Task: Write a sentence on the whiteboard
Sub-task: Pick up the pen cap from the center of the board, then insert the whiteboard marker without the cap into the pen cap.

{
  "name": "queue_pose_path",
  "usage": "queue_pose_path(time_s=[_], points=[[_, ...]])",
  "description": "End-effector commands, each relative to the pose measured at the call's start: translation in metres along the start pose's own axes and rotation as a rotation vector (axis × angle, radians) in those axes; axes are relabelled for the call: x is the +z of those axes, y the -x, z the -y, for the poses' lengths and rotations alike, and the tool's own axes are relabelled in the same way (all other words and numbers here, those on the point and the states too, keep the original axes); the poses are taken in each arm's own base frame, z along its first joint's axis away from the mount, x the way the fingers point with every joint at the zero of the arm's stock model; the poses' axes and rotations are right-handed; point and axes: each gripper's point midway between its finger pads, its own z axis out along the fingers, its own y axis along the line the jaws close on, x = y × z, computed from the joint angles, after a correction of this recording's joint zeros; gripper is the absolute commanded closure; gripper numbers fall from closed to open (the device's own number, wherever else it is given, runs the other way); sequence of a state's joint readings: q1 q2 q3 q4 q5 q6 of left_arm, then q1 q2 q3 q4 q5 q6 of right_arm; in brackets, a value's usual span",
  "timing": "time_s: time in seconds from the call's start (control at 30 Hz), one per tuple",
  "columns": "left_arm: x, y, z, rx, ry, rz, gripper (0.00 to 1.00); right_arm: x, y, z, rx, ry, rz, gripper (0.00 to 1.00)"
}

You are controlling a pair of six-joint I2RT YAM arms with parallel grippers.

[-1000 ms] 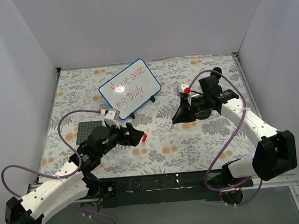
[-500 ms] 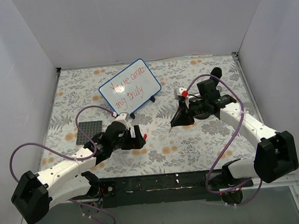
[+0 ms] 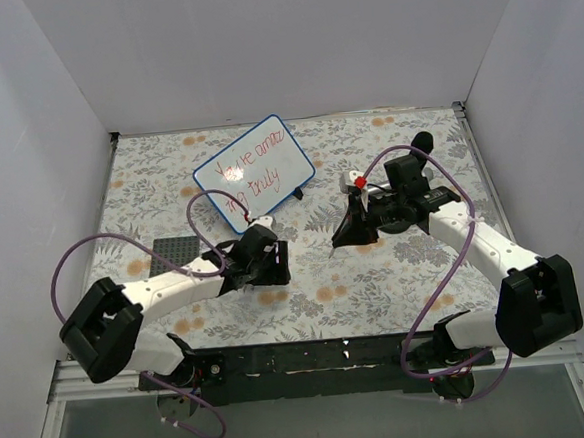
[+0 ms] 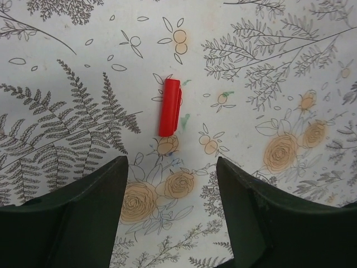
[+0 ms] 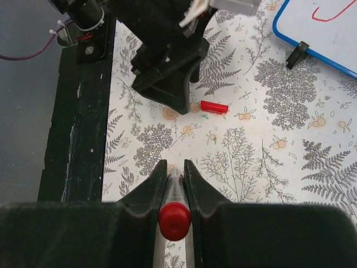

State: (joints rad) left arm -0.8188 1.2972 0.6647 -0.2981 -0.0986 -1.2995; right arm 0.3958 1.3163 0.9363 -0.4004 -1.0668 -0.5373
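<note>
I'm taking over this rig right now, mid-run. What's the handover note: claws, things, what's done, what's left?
Left claw: open and empty, low over the table, with the red cap lying just ahead of its fingers.
Right claw: shut on the marker, held above the table to the right of the cap.
The whiteboard stands propped at the back, with the sentence in red across two slanted lines.
Done: the writing looks finished.
Left: probably pick up the cap and put it back on the marker.
</note>
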Motion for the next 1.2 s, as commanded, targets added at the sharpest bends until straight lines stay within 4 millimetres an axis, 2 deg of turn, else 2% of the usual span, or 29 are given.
queue_pose_path(time_s=[0.0, 0.1, 0.33, 0.4, 0.6, 0.73, 0.83, 0.9, 1.03, 1.17], points=[[0.012, 0.010, -0.001, 0.070, 0.074, 0.002, 0.41, 0.002, 0.003, 0.001, -0.021, 0.001, 0.011, 0.99], [0.023, 0.013, -0.002, 0.114, 0.111, -0.021, 0.53, 0.002, 0.003, 0.002, -0.018, 0.001, 0.009, 0.99], [0.036, 0.016, -0.007, 0.184, 0.174, -0.066, 0.58, 0.001, 0.003, 0.001, -0.020, 0.000, 0.008, 0.99], [0.040, 0.015, -0.007, 0.198, 0.187, -0.090, 0.67, 0.001, 0.002, 0.002, -0.019, -0.004, 0.006, 0.99], [0.045, 0.014, -0.007, 0.202, 0.198, -0.116, 0.75, 0.001, 0.003, 0.001, -0.024, -0.003, 0.008, 0.99], [0.050, 0.004, -0.010, 0.212, 0.206, -0.160, 0.76, 0.001, 0.002, 0.001, -0.020, -0.001, 0.007, 0.99], [0.052, -0.005, -0.010, 0.211, 0.205, -0.207, 0.81, 0.001, 0.001, 0.001, -0.017, 0.000, 0.006, 0.99], [0.051, -0.009, -0.012, 0.206, 0.207, -0.225, 0.87, 0.002, 0.001, 0.002, -0.014, 0.001, 0.005, 0.99], [0.040, 0.000, -0.006, 0.174, 0.157, -0.139, 0.98, 0.002, 0.000, 0.001, -0.008, 0.009, 0.009, 0.99], [0.026, 0.018, 0.008, 0.186, 0.037, 0.017, 1.00, 0.005, -0.002, 0.001, 0.024, 0.023, 0.022, 0.99]])
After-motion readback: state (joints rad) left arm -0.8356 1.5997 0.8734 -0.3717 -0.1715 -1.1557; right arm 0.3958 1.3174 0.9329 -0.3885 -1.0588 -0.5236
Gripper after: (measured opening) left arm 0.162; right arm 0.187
